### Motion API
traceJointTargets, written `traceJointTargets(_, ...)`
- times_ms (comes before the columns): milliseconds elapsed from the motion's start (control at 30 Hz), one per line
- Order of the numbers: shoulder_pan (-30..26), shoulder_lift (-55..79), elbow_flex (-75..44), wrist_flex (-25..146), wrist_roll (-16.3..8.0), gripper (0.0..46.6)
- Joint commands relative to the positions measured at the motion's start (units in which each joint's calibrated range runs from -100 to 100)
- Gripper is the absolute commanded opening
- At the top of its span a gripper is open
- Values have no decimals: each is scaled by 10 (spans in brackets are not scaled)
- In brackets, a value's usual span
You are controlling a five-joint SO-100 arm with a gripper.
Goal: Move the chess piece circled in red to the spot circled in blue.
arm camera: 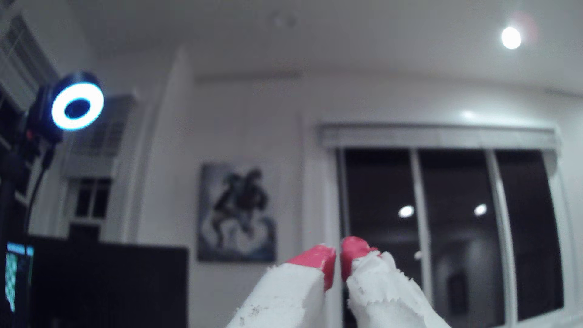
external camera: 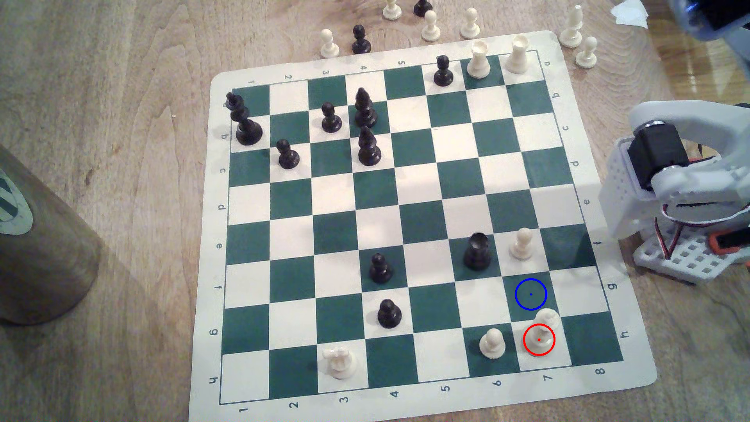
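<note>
The chess piece (external camera: 543, 330), a cream-white piece with a lumpy head, stands on a white square ringed in red near the board's front right corner in the exterior view. The spot (external camera: 531, 294) is the dark green square just behind it, marked with a blue ring and dot, with nothing on it. My arm (external camera: 682, 182) sits folded off the board's right edge, away from both. In the wrist view my gripper (arm camera: 339, 252) points up at the room. Its red-tipped fingers (arm camera: 318, 257) are almost touching, with nothing between them.
A white pawn (external camera: 492, 343) stands one square to the left of the piece in the exterior view. Another white pawn (external camera: 521, 243) and a black rook (external camera: 477, 251) stand behind the spot. Black pieces fill the far left. A brown cylinder (external camera: 40, 243) stands at the left.
</note>
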Motion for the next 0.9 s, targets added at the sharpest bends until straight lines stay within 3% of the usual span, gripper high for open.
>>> traceJointTargets(0,-32,12,-102,171,-21,56)
traceJointTargets(200,-183,98,-255,517,-28,17)
traceJointTargets(467,-276,167,-265,708,-50,7)
traceJointTargets(567,-288,175,-222,745,-60,56)
traceJointTargets(667,-287,174,-192,778,-69,136)
traceJointTargets(867,-302,175,-131,825,-70,179)
